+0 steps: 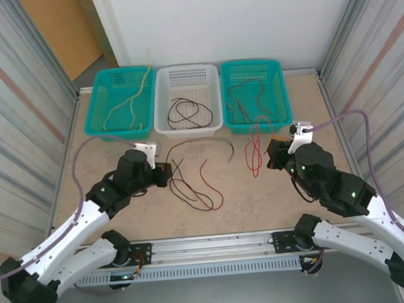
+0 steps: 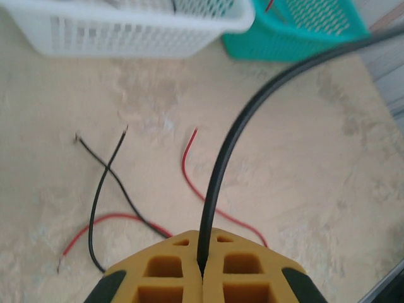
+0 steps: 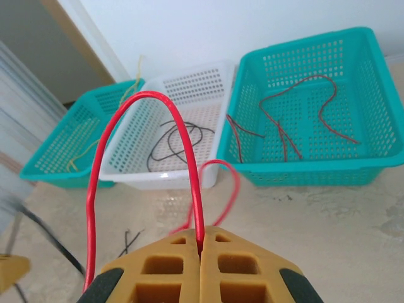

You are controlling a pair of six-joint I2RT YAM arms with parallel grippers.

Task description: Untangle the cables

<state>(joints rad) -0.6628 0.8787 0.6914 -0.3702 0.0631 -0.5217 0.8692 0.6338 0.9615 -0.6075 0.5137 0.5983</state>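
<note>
Where three baskets [image 1: 189,130] stand, two cables [image 3: 148,95] gripped

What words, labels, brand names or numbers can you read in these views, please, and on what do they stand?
None: no text is readable in these views.
White basket, left teal basket, right teal basket: no label visible.
Left fingers on the black cable, right fingers on the red cable: no markings visible.
</note>
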